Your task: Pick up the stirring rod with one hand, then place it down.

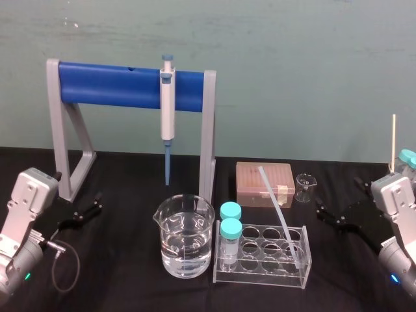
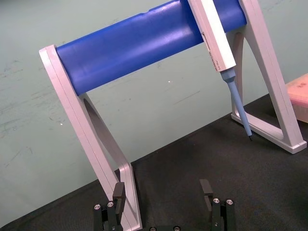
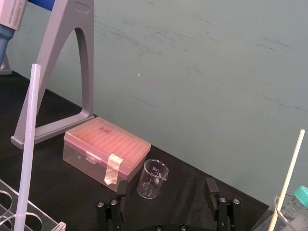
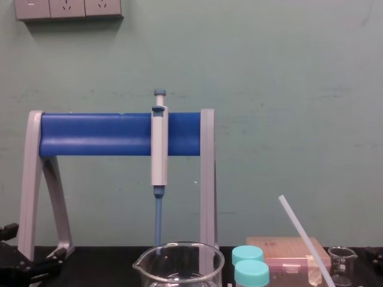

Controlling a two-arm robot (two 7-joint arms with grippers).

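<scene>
- my right gripper (image 1: 325,214) hovers low over the black table (image 1: 130,175), off to the right of the clear tube rack (image 1: 260,278); its two fingers are spread apart with nothing between them
- my left gripper (image 1: 88,208) is parked near the foot of the pipette stand (image 1: 58,130), fingers apart too, holding nothing
- the stirring rod (image 1: 276,208) leans in a right-hand well of the rack, lower end down inside and top tilted back toward the pink tip box (image 1: 263,183)
- the step in hand, as i judge it, is the reach: come in from the right and close on the bare upper stretch of the rod, above the rack
- i'd match my fingers to the rod's slant, then lift along its own line so it doesn't lever the rack
- steer clear of the small beaker (image 1: 304,187) near my path, and don't take the thin pale stick (image 1: 393,140) at far right for the rod
</scene>
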